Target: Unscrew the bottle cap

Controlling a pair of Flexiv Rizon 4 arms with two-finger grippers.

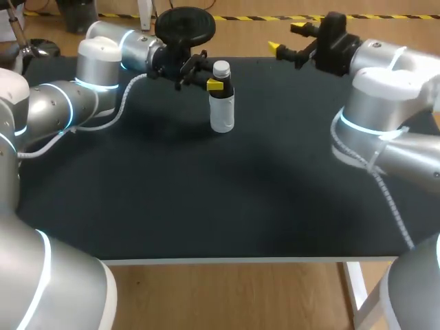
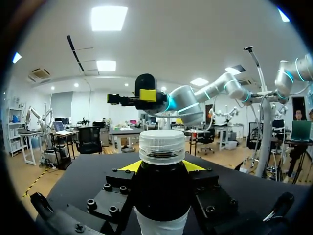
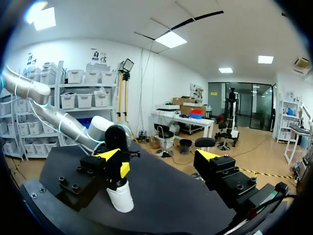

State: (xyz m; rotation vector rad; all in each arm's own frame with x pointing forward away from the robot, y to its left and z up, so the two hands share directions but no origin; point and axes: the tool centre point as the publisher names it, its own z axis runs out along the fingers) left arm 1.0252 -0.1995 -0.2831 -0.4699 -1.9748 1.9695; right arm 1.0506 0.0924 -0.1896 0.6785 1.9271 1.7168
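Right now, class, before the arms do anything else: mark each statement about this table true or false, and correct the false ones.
1. The bottle stands upright on the table. True.
2. The cap lies on the table beside the bottle. False: it sits on top of the bottle.
3. The left gripper is shut on the bottle just below the cap. True.
4. The right gripper holds the cap. False: it is open and well apart from the bottle.
5. The cap is black. False: it is white.
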